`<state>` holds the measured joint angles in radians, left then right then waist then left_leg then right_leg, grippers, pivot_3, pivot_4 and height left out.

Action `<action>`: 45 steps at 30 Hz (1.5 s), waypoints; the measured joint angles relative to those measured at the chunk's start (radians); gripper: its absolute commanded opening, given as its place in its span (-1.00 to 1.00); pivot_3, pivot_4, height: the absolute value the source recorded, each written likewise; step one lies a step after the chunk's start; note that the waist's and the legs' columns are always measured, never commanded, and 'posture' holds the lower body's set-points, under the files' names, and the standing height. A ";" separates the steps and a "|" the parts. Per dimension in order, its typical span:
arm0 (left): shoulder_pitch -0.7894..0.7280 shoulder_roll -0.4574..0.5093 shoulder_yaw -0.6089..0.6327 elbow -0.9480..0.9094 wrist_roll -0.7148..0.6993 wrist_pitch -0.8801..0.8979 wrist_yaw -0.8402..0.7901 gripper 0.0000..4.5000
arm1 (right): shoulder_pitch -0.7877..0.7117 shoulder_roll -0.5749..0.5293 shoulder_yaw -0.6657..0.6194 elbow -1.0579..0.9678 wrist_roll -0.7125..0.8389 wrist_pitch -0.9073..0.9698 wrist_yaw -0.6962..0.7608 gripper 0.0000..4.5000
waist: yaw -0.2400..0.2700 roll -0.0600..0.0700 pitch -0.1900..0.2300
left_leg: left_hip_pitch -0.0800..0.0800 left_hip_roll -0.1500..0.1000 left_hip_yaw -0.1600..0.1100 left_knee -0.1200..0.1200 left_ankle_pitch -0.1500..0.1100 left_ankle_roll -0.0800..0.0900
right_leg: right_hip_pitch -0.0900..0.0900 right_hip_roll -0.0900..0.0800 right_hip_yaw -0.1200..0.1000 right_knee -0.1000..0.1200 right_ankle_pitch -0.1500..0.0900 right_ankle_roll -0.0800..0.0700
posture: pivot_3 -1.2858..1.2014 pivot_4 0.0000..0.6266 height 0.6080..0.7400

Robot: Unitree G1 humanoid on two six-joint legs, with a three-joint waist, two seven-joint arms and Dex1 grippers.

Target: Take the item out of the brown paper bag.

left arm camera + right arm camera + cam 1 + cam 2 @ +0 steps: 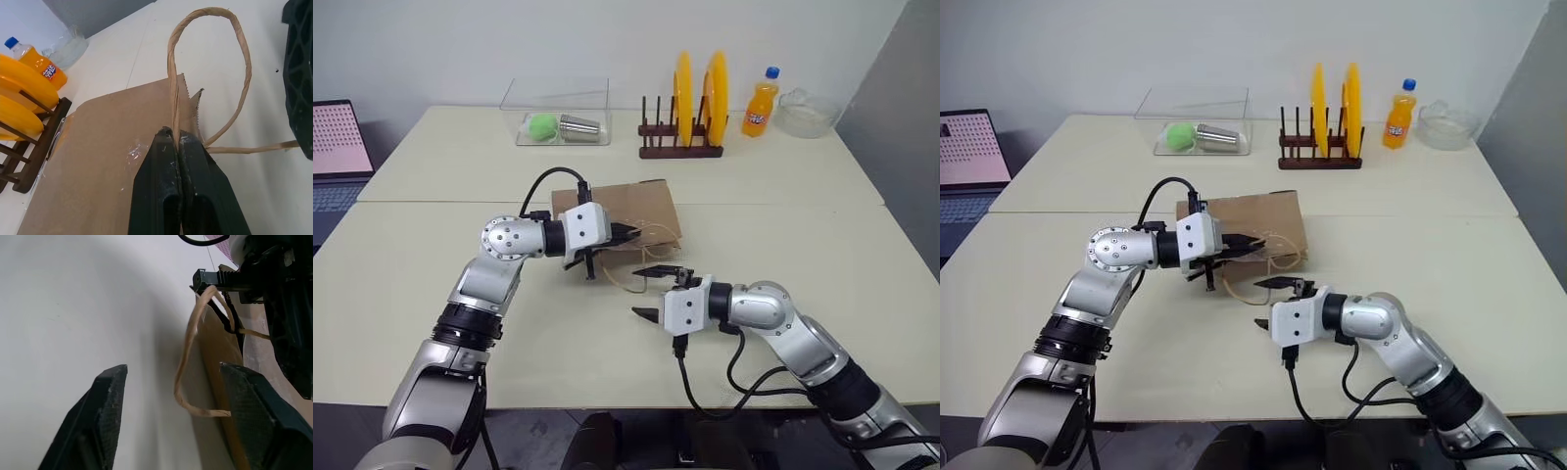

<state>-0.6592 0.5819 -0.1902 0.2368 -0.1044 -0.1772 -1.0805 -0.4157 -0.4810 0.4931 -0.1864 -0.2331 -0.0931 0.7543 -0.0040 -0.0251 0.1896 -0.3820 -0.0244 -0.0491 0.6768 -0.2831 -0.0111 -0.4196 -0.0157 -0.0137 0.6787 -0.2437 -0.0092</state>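
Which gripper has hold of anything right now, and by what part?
The left gripper is shut on the brown paper bag, pinching one cord handle where it meets the bag's mouth edge. The right gripper is open and holds nothing.

left hand (628,235) gripping brown paper bag (628,211)
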 measured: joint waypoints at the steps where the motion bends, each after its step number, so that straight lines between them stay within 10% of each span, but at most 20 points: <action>1: 0.000 0.000 0.000 0.000 0.000 0.000 0.000 -1.00 | -0.001 0.007 0.000 0.013 -0.011 -0.007 -0.007 -0.18 | 0.000 0.000 0.000 | 0.000 0.000 0.000 0.000 0.000 0.000 | 0.000 0.000 0.000 0.000 0.000 0.000 | 0.03 -0.52 1.00; 6: 0.000 0.004 0.005 0.000 0.000 0.002 0.003 -1.00 | -0.019 0.037 -0.003 0.074 -0.066 -0.012 -0.060 -0.99 | -0.001 0.000 0.000 | 0.000 0.000 0.000 0.000 0.000 0.000 | 0.000 0.000 0.000 0.000 0.000 0.000 | 0.03 -0.52 1.00; 37: -0.302 -0.018 0.136 0.116 -0.094 0.365 0.083 -1.00 | 0.017 0.014 0.073 0.099 -0.161 -0.042 0.059 -0.99 | -0.002 -0.001 0.000 | 0.000 0.000 0.000 0.000 0.001 -0.001 | 0.000 0.000 0.000 0.001 0.000 0.000 | 0.03 -0.52 1.00; 45: -0.284 -0.013 0.136 0.106 -0.094 0.340 0.023 -1.00 | 0.053 -0.037 0.005 -0.093 -0.022 0.147 0.191 -0.12 | -0.001 -0.001 0.000 | 0.000 0.000 0.000 0.001 0.000 -0.001 | 0.000 0.000 0.000 0.001 0.000 0.000 | 0.03 -0.52 1.00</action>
<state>-0.9431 0.5692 -0.0541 0.3432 -0.1980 0.1633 -1.0577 -0.3630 -0.5180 0.4985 -0.2790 -0.2555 0.0536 0.9449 -0.0053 -0.0259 0.1893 -0.3823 -0.0245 -0.0495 0.6774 -0.2827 -0.0119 -0.4198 -0.0156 -0.0138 0.6794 -0.2439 -0.0089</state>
